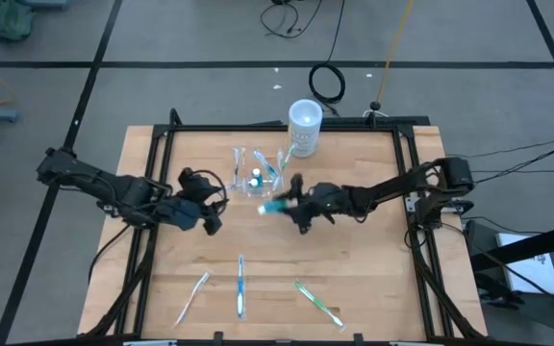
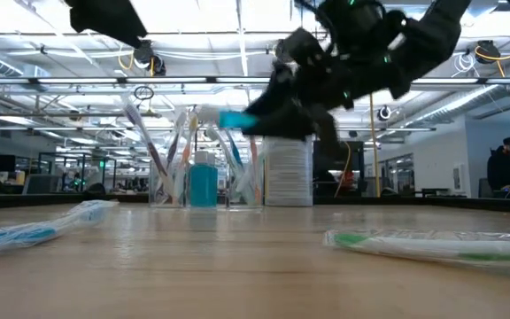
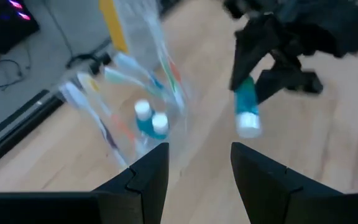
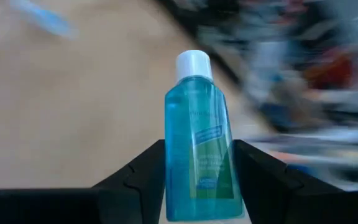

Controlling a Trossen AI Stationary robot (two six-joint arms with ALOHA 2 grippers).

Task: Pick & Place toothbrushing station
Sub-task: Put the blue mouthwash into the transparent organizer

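Observation:
The toothbrushing station (image 1: 258,173) is a clear plastic holder at the table's far middle, with several toothbrushes and two small blue bottles (image 2: 204,182) in it. It also shows in the left wrist view (image 3: 145,118). My right gripper (image 1: 291,207) is just right of and nearer than the station, above the table, shut on a third blue bottle with a white cap (image 4: 197,143). My left gripper (image 3: 199,168) is open and empty, on the near left of the station (image 1: 210,217). My right gripper pinches the lower body of the blue bottle (image 4: 194,177) between its two fingers. The fingers come about level from the table's right and lie along the bottle, whose white cap (image 2: 209,115) points away from them toward the table's left. The bottle is clear of the table (image 3: 247,112).
A white cylindrical cup (image 1: 304,125) stands at the far edge, right of the station. Three toothbrushes lie near the front edge: one clear (image 1: 192,296), one blue (image 1: 240,286), one green (image 1: 317,303). Bare wood lies between them and the grippers.

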